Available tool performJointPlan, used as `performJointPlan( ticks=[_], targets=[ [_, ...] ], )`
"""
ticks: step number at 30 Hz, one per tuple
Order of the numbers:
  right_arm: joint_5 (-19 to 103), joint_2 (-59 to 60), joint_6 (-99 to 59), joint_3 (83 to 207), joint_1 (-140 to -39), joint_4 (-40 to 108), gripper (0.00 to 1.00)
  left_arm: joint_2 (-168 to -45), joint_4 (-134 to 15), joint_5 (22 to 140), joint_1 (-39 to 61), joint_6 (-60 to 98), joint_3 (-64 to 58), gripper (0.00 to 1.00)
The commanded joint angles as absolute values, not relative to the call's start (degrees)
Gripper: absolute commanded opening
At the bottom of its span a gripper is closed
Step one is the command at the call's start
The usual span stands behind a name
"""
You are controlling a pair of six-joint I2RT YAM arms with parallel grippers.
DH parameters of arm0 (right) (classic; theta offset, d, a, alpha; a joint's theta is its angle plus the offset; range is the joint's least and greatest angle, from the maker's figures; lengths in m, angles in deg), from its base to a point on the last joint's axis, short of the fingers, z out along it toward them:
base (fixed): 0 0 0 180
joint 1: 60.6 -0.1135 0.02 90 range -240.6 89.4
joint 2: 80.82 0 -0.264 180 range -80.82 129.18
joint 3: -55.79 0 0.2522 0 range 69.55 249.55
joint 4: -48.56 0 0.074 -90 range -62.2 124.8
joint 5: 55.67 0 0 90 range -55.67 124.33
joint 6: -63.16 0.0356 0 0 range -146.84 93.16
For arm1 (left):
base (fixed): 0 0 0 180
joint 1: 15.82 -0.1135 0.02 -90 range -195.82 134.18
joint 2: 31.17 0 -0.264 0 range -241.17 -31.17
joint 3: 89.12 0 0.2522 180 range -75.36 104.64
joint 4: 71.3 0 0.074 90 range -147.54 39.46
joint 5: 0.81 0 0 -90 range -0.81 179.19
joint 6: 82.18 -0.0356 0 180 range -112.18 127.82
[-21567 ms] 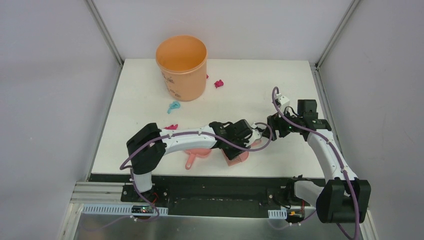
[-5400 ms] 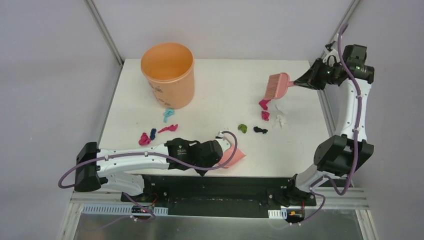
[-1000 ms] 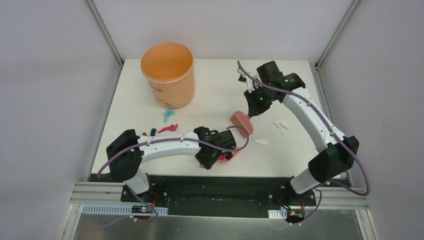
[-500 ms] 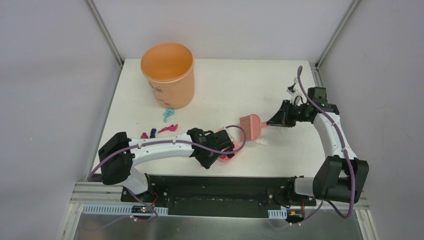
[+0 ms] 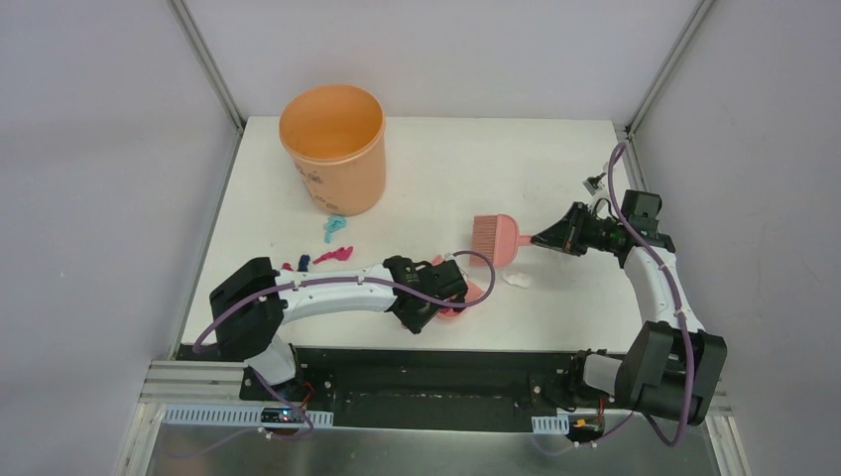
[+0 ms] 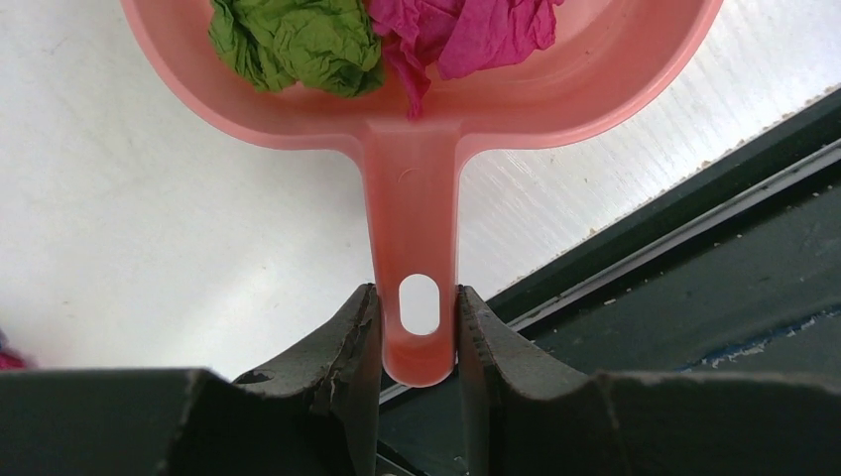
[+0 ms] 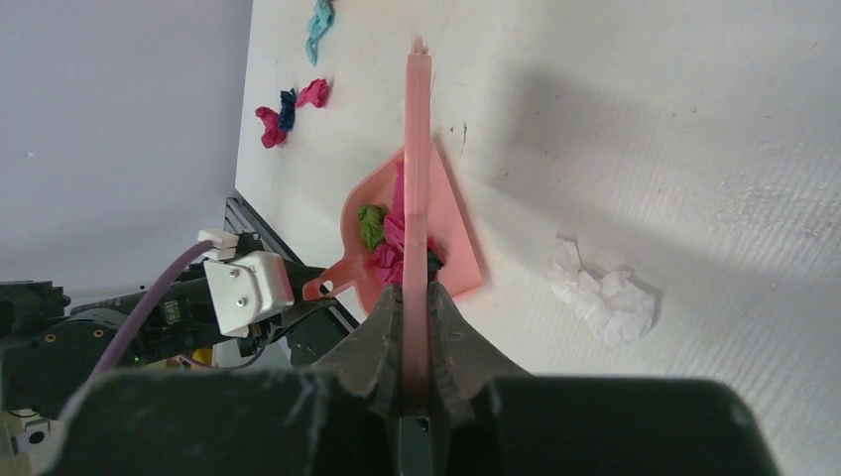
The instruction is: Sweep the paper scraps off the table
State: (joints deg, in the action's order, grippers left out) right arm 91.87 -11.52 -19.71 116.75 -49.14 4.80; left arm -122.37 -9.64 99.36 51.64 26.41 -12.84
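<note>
Green and magenta paper scraps (image 6: 298, 40) already sit in the dustpan (image 6: 595, 69), about half done; other scraps (image 5: 319, 258) lie unswept on the desk (image 5: 446, 169) near the bucket (image 5: 337, 149). The left pincer (image 6: 417, 302) grasps the dustpan handle, the right pincer (image 7: 417, 297) the brush (image 5: 493, 236)

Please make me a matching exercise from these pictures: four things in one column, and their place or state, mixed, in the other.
1 dustpan
2 brush
3 bucket
4 white wad

a in the right claw
b holds a green scrap and magenta scraps
c stands near the table's far left corner
d lies loose, near the front edge

Pairs: 1-b, 2-a, 3-c, 4-d
</note>
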Motion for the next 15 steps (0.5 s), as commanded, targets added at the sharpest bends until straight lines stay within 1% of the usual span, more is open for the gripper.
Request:
performJointPlan(
  ticks=[1, 8, 11, 13, 15],
  targets=[
    [95.19, -9.81, -19.95, 118.31, -48.4, 8.33, 0.0, -123.61, -13.67, 100.13, 51.63, 25.27, -12.6, 0.0],
    [95.01, -10.96, -21.18, 118.79, -47.39, 7.55, 0.0, -122.63, -14.1, 99.33, 51.16, 25.05, -12.66, 0.0],
    [93.52, -12.34, -21.4, 118.45, -46.51, 7.85, 0.0, -121.13, -10.79, 97.89, 51.15, 24.2, -10.59, 0.0],
    [93.38, -13.19, -20.69, 118.28, -45.49, 8.45, 0.0, -119.79, -6.63, 100.06, 50.74, 23.38, -8.34, 0.0],
    [94.09, -13.96, -19.48, 117.79, -44.34, 9.72, 0.0, -118.01, -6.25, 101.12, 49.58, 22.85, -8.43, 0.0]
  ],
)
